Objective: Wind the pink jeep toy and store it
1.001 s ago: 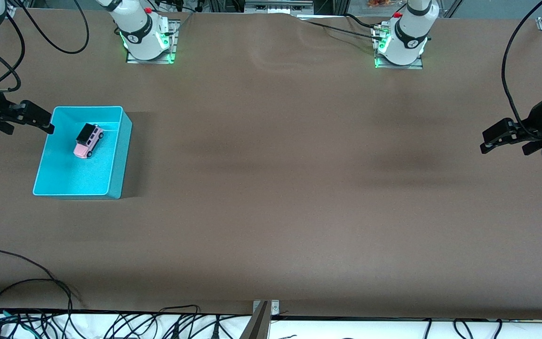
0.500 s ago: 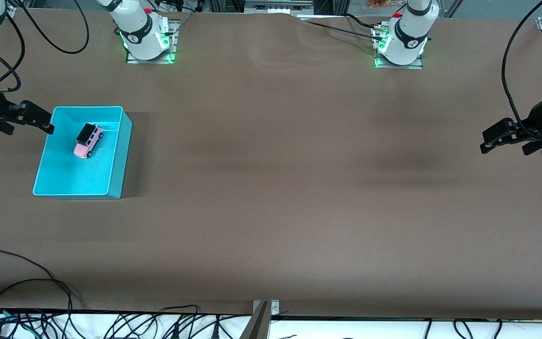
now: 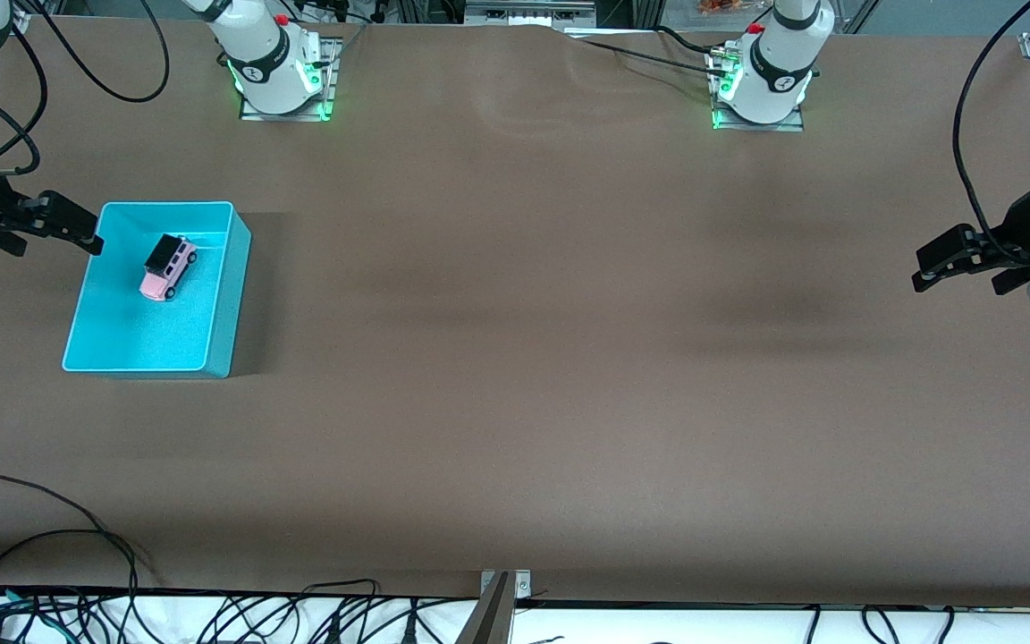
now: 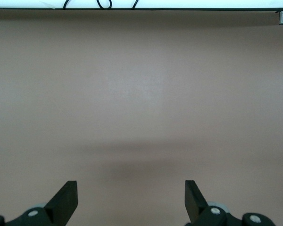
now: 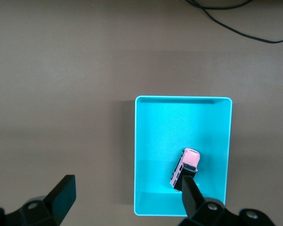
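The pink jeep toy (image 3: 167, 266) (image 5: 186, 165), black-roofed, stands on its wheels inside the turquoise bin (image 3: 233, 304) (image 5: 183, 98), in the half of the bin farther from the front camera. My right gripper (image 3: 54, 241) (image 5: 127, 194) hangs open and empty over the bin's rim at the right arm's end of the table. One of its fingers (image 5: 192, 195) partly hides the jeep in the right wrist view. Open and empty too, my left gripper (image 3: 962, 275) (image 4: 130, 190) waits over bare table at the left arm's end.
A brown cover spans the table (image 3: 515, 358). The two arm bases (image 3: 278, 72) (image 3: 765, 80) stand along the edge farthest from the front camera. Loose black cables (image 3: 50, 537) lie at the near edge, and another cable (image 5: 236, 26) lies close to the bin.
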`<state>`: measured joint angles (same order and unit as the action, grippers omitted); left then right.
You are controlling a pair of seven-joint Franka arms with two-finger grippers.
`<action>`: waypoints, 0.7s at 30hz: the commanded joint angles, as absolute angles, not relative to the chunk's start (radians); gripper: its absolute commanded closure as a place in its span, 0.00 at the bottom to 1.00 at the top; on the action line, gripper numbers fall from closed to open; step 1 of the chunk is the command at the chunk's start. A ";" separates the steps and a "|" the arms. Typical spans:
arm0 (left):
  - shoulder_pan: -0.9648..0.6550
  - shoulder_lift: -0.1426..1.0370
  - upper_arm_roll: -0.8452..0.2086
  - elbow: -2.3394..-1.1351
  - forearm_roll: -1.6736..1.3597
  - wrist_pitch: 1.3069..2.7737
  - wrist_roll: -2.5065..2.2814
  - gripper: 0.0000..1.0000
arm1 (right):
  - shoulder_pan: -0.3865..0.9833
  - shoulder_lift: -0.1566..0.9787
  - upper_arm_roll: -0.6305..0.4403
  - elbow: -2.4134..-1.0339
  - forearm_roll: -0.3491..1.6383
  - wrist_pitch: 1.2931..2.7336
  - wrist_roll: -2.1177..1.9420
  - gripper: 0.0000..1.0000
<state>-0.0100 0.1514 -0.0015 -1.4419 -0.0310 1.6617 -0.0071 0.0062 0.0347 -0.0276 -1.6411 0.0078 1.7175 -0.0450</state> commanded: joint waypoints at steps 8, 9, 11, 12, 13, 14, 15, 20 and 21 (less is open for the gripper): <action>-0.011 0.144 -0.003 -1.443 -0.028 1.655 0.008 0.00 | 0.005 0.035 -0.035 -1.629 -0.003 1.720 -0.055 0.00; -0.011 0.144 -0.003 -1.443 -0.028 1.655 0.008 0.00 | 0.005 0.035 -0.035 -1.629 -0.003 1.720 -0.055 0.00; -0.011 0.146 -0.003 -1.443 -0.028 1.655 0.008 0.00 | 0.005 0.035 -0.035 -1.629 -0.005 1.721 -0.055 0.00; -0.011 0.144 -0.003 -1.443 -0.028 1.655 0.008 0.00 | 0.006 0.035 -0.034 -1.629 -0.003 1.721 -0.055 0.00; -0.011 0.146 -0.003 -1.443 -0.028 1.655 0.008 0.00 | 0.006 0.035 -0.034 -1.631 -0.003 1.721 -0.055 0.00; -0.011 0.144 -0.003 -1.443 -0.028 1.655 0.008 0.00 | 0.006 0.035 -0.034 -1.631 -0.005 1.721 -0.055 0.00; -0.011 0.146 -0.003 -1.443 -0.028 1.655 0.008 0.00 | 0.006 0.035 -0.034 -1.631 -0.005 1.721 -0.055 0.00; -0.011 0.146 -0.003 -1.443 -0.028 1.655 0.008 0.00 | 0.006 0.038 -0.032 -1.632 -0.003 1.726 -0.055 0.00; -0.011 0.146 -0.003 -1.443 -0.028 1.657 0.008 0.00 | 0.008 0.037 -0.032 -1.634 -0.005 1.726 -0.055 0.00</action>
<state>-0.0100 0.1514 -0.0016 -1.4420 -0.0310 1.6617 -0.0071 0.0044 0.0347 -0.0312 -1.6411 0.0078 1.7218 -0.0450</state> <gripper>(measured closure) 0.000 0.000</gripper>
